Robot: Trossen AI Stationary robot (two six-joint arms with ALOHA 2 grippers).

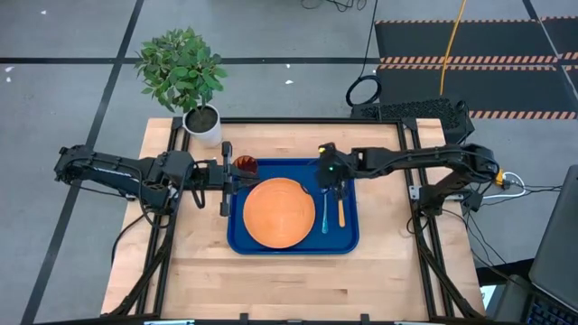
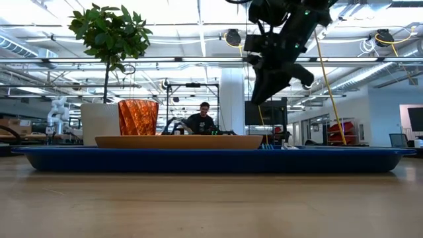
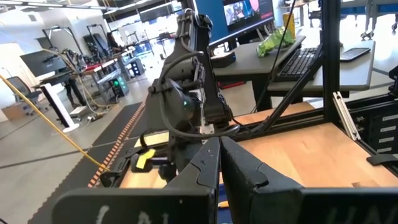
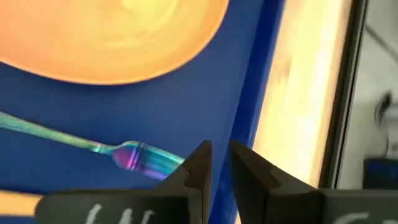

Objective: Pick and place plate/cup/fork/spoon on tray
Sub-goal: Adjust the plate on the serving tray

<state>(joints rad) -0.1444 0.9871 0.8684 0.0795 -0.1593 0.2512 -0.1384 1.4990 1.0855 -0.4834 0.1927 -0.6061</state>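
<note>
The dark blue tray [image 1: 350, 236] lies at the table's middle. On its floor rest the orange plate [image 1: 278, 213], the red-brown cup [image 1: 246, 165] at the far left corner, the blue-handled fork [image 1: 326, 213] and the orange-handled spoon [image 1: 340, 213] to the plate's right. My right gripper [image 1: 332, 183] hangs slightly open and empty above the far ends of the fork and spoon; the low view [image 2: 262, 89] shows it well above the tray. Its wrist view shows the fork [image 4: 93, 146] and plate [image 4: 112, 37] below. My left gripper [image 1: 233, 183] is shut and empty over the tray's left rim, beside the cup.
A white pot with a green plant [image 1: 200, 120] stands at the table's far left, just behind the tray's corner. Bare wood lies in front of the tray and on both sides of it. A person [image 2: 200, 121] sits far behind the table.
</note>
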